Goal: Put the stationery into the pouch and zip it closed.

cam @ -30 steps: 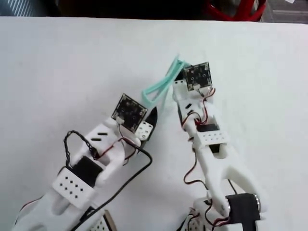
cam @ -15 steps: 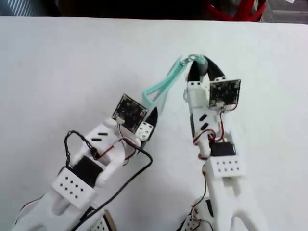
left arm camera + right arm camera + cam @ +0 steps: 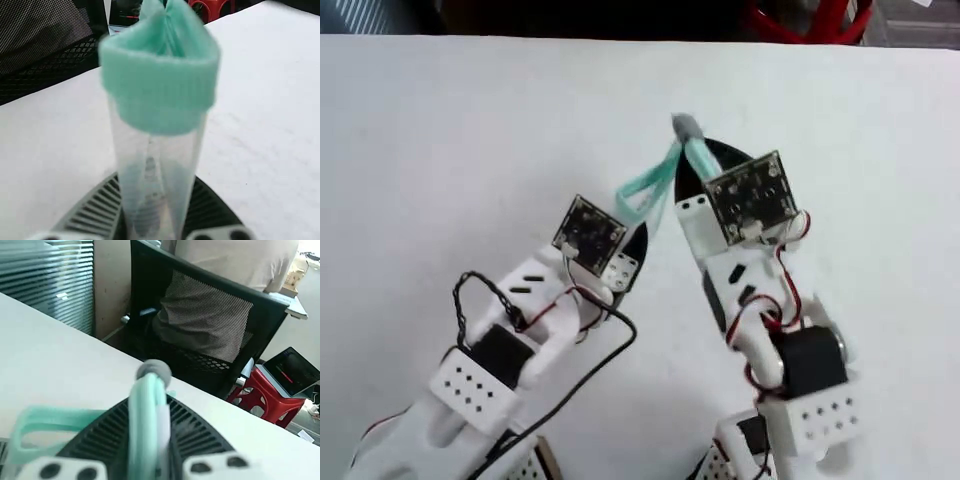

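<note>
While both tools pinched the pouch (image 3: 648, 185) over the counter (image 3: 440, 140), slip looked the main risk.
High view: left tool (image 3: 634, 236) held one end, right tool (image 3: 698, 160) the other. Left wrist view: jaws clamped the clear wall below the mint band. Right wrist view: jaws nipped the mint edge under the grey zip pull (image 3: 154, 371); a hard tug could strip the wall from the left tool.

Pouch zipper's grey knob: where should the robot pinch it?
Probably pinch the grey knob from the right gripper's end: it pokes out bare past the pouch's teal edge, while the left gripper clamps the far end.
</note>
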